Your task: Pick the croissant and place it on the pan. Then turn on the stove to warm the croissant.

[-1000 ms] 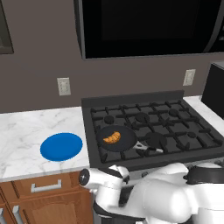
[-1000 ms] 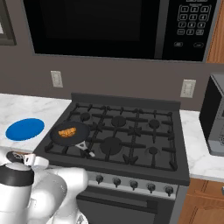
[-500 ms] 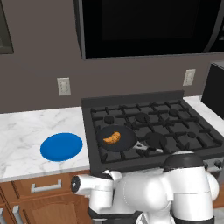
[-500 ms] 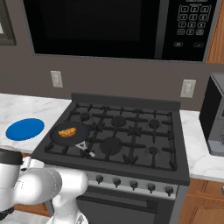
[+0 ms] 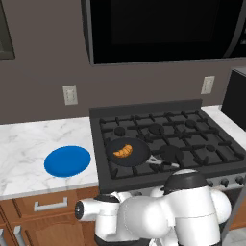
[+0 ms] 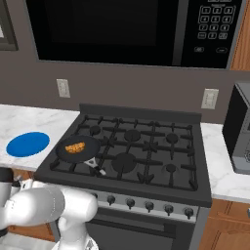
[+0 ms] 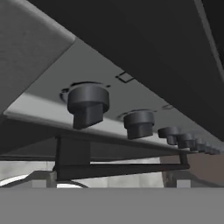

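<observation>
Left base view: blue plate (image 5: 67, 161) on the marble counter (image 5: 29, 144); right of it, the croissant (image 5: 123, 151) lies in the pan (image 5: 129, 152) on the stove's (image 5: 173, 139) near-left burner. Gripper spread wide, holding nothing, near the left knob (image 7: 87, 104).

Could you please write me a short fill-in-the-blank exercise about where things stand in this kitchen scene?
1. The croissant lies in the ____.
2. The pan sits on the stove's front-____ burner.
3. On the marble counter left of the stove lies a round ____ plate.
4. The hand view looks up at the row of stove ____.

Missing words: pan; left; blue; knobs
</observation>
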### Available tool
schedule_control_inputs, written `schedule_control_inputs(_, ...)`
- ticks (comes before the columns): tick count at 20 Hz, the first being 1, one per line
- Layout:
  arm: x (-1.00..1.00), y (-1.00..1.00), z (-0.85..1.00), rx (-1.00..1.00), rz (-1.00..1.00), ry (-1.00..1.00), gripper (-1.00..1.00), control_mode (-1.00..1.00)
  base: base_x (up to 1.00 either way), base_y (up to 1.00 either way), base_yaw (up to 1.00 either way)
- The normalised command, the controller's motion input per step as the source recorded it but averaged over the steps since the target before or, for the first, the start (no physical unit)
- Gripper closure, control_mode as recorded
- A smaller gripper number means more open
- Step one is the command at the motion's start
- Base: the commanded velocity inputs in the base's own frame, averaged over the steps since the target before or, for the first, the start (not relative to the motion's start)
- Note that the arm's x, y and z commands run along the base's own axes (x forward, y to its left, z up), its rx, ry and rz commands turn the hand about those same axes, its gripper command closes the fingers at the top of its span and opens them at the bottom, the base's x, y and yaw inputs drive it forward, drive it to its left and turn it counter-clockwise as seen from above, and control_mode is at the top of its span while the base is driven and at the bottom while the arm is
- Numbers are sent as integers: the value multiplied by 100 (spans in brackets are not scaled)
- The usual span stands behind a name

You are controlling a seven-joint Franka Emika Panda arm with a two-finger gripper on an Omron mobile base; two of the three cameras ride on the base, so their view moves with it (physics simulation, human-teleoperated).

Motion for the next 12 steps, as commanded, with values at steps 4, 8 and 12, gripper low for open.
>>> schedule_control_inputs(4, 0, -18, -8, -7, 0, -8, -100, -100, 0, 0, 0)
schedule_control_inputs(8, 0, -13, 0, -8, 0, -8, -100, -100, 0, 0, 0)
schedule_control_inputs(12, 0, -5, 0, -8, 5, -6, -100, -100, 0, 0, 0)
